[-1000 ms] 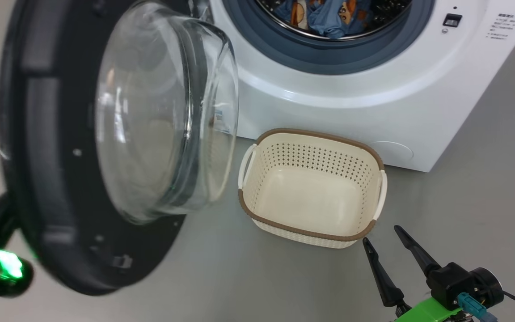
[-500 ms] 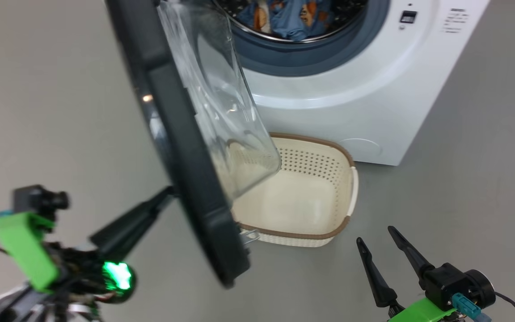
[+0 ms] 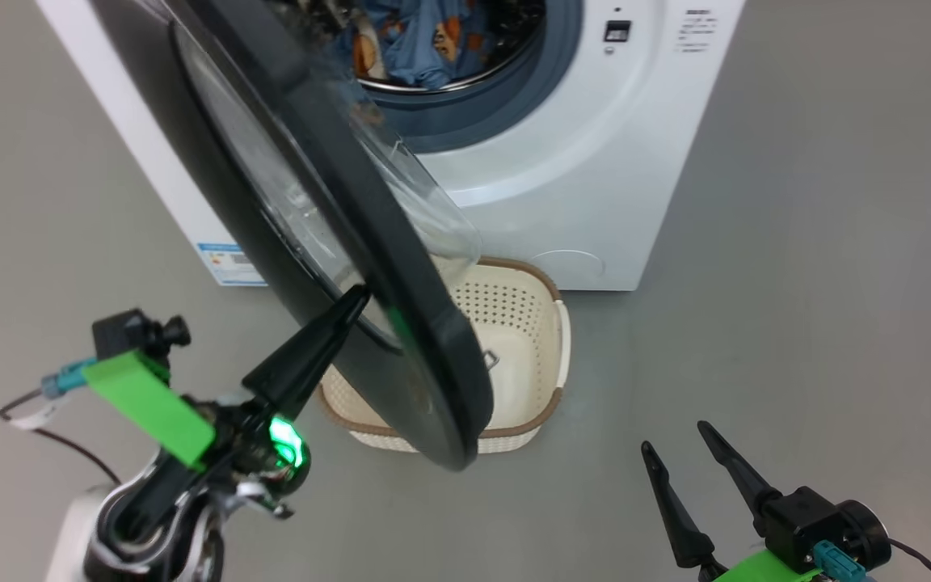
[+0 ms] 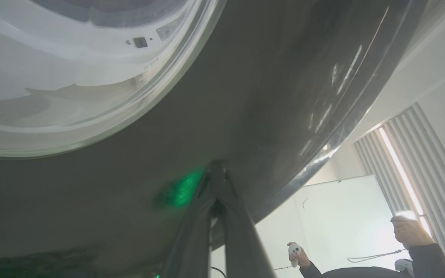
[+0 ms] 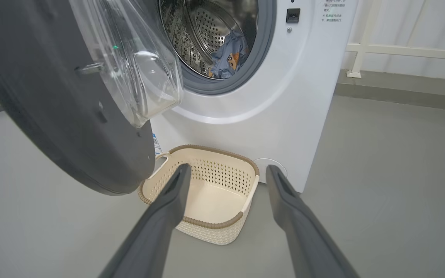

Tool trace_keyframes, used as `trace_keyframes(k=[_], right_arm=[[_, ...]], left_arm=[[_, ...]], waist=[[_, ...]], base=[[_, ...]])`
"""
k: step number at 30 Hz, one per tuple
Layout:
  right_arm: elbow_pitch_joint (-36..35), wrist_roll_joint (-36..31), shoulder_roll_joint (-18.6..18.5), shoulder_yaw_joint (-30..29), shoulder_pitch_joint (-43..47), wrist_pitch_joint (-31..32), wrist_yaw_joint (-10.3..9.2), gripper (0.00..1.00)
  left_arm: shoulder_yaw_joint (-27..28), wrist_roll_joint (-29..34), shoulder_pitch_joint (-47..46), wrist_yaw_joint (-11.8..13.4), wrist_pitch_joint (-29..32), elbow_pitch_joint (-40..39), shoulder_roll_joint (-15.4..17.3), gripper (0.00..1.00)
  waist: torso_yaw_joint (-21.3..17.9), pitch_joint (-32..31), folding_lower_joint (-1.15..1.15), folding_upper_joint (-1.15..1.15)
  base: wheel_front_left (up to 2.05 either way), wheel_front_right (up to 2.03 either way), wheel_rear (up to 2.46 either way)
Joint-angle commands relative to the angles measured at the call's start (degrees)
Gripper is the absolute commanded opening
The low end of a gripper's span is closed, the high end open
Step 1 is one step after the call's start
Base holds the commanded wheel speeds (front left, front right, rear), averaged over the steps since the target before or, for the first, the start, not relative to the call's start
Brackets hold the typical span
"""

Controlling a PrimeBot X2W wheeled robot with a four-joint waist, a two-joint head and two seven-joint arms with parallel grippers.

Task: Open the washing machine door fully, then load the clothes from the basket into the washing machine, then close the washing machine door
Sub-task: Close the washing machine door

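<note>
Door (image 5: 52, 96) half-open, blue clothes (image 5: 228, 54) inside washing machine (image 5: 284, 108), empty basket (image 5: 214, 231) below

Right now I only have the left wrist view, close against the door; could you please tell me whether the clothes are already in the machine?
Observer: Yes, the clothes lie inside the washing machine.
Operator: Thank you. Is anything left in the basket?
Observer: No, the basket stands empty on the floor before the machine.
Operator: And the right gripper?
Observer: The right gripper is open, holding nothing, to the right of the basket.
</note>
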Motion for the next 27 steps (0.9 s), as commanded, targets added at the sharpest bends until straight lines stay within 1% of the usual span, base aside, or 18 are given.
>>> trace_keyframes(k=[1, 7, 8, 11, 18, 27], right_arm=[[-1.28, 0.69, 0.27, 1.7, 0.01, -0.69, 0.14, 1.0], [-1.22, 0.86, 0.3, 2.16, -0.25, -0.69, 0.14, 1.0], [-1.14, 1.06, 0.31, 2.52, -0.42, -0.69, 0.14, 1.0], [-0.93, 1.37, 0.31, 3.43, -0.87, -0.69, 0.14, 1.0], [-1.04, 1.93, 0.32, 4.17, -1.39, -0.69, 0.14, 1.0], [-0.98, 2.45, 0.32, 4.65, -1.01, -0.69, 0.14, 1.0]], left_arm=[[0.36, 1.29, -3.49, -1.13, -1.18, -0.18, 0.57, 0.0], [-3.55, 2.26, -8.94, -2.84, -6.17, 5.0, 0.57, 0.0], [-4.88, 2.75, -10.82, -3.38, -7.54, 7.12, 0.57, 0.0], [-6.53, 3.99, -13.46, -3.96, -8.95, 10.47, 0.57, 0.0], [-7.42, 4.86, -18.11, -4.7, -11.61, 16.4, 0.57, 0.0], [-6.96, 4.6, -21.92, -5.03, -14.06, 22.15, 0.57, 0.0]], waist=[[-1.73, -0.38, 0.0, 0.0], [-3.26, -0.55, 0.0, 0.0], [-3.82, -0.62, 0.0, 0.0], [-5.04, -0.68, 0.0, 0.0], [-7.33, -0.92, 0.0, 0.0], [-10.64, -1.78, 0.0, 0.0]], base=[[0.0, 0.0, 0.0], [0.0, 0.0, 0.0], [0.0, 0.0, 0.0], [0.0, 0.0, 0.0], [0.0, 0.0, 0.0], [0.0, 0.0, 0.0]])
